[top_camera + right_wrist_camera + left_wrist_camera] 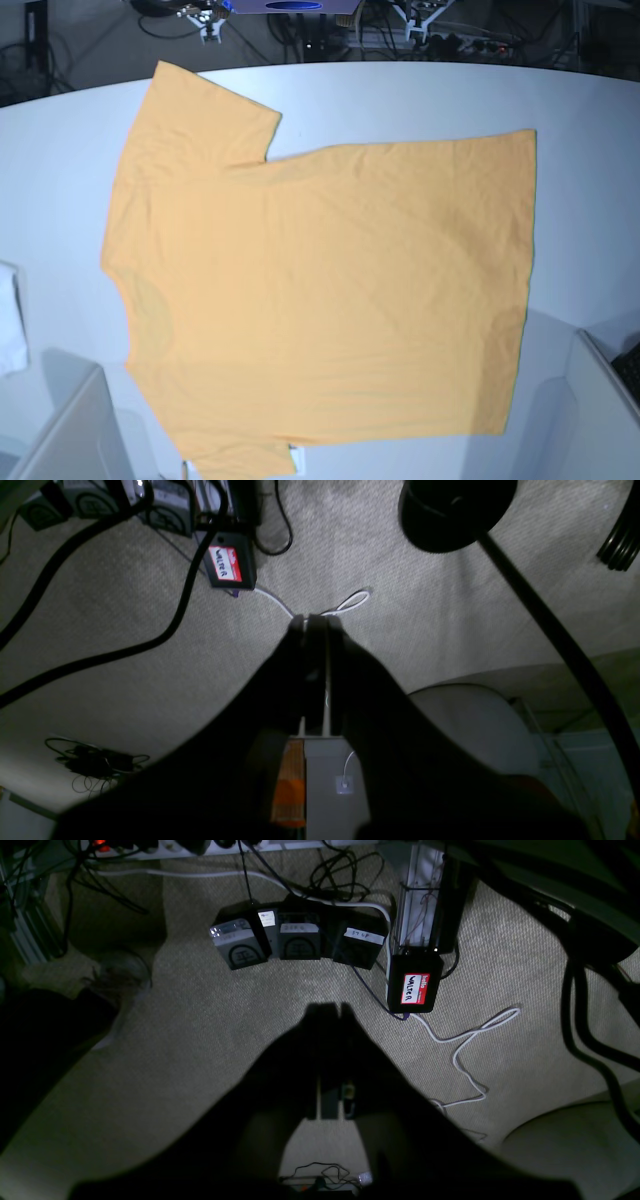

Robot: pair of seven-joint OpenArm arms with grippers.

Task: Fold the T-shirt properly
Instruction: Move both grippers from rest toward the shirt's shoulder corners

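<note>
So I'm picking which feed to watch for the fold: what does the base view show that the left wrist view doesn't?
Only the base view shows the T-shirt, spread flat and unfolded on the white table, with a white cloth at the table's left edge. Both grippers appear small at the top of that view.

Only the left wrist view shows the left gripper up close, shut and empty, hanging over beige carpet, with labelled pedals, a black box bearing a name sticker, and a white cable.

The two views share nothing recognisable but the left gripper.

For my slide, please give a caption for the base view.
Light-orange T-shirt spread flat and unfolded on the white table, collar toward the left.
</note>
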